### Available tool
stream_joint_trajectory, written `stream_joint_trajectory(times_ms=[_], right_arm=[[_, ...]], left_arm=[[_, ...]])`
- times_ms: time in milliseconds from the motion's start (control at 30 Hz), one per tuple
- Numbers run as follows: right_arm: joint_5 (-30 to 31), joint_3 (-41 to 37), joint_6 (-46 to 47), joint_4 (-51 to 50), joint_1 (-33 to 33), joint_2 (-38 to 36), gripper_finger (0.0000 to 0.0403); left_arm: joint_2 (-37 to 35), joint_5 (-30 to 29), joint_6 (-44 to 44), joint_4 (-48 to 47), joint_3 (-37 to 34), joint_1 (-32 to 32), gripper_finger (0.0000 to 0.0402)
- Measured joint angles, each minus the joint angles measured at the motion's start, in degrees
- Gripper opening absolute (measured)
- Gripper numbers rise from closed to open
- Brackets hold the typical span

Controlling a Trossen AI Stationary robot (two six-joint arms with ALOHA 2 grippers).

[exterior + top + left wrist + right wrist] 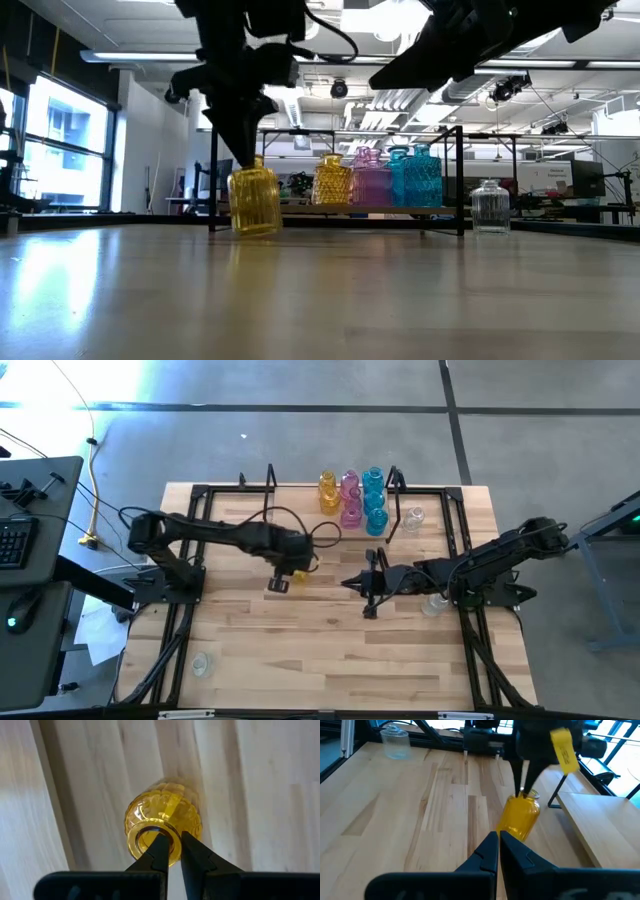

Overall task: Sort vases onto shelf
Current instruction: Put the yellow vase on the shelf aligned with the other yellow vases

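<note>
Right now the left gripper [245,150] pinches the rim of an amber vase [255,201] mid-surface, well short of the shelf [440,510], so it should carry it upright, while the right gripper [352,583] waits closed, empty, nearby.

7 vases [352,500] stand on the shelf [300,495].

left claw [243,140]: upper arm cropped | rear vases [400,176]: overlapping, count unclear
</note>
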Motion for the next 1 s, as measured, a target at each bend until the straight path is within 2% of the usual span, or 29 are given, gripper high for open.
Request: stream_joint_trajectory(times_ms=[233,467,633,733,800,1000], right_arm=[[0.02,0.0,0.24,-0.04,0.06,0.0,0.0],[-0.02,0.04,1.48,-0.78,0.06,-0.03,0.0],[-0.05,0.04,1.51,-1.35,0.06,-0.04,0.0],[0.3,0.04,1.42,-1.35,0.06,-0.04,0.0],[2.57,0.04,1.34,-1.35,0.06,-0.04,0.0],[4.71,0.04,1.07,-0.79,-0.52,-0.04,0.0001]], left_arm=[[1.71,0.02,-0.13,-1.48,1.23,0.84,0.0049],[-0.35,-0.11,-0.83,-2.47,3.14,0.76,0.0092],[-2.29,-0.16,-0.77,-2.58,4.44,0.75,0.0104],[-3.86,-0.54,-1.36,-2.43,4.22,0.69,0.0094],[-6.4,-0.54,-1.63,-1.24,2.23,0.68,0.0079],[-19.38,3.19,-7.6,15.63,-11.57,0.67,0.0012]])
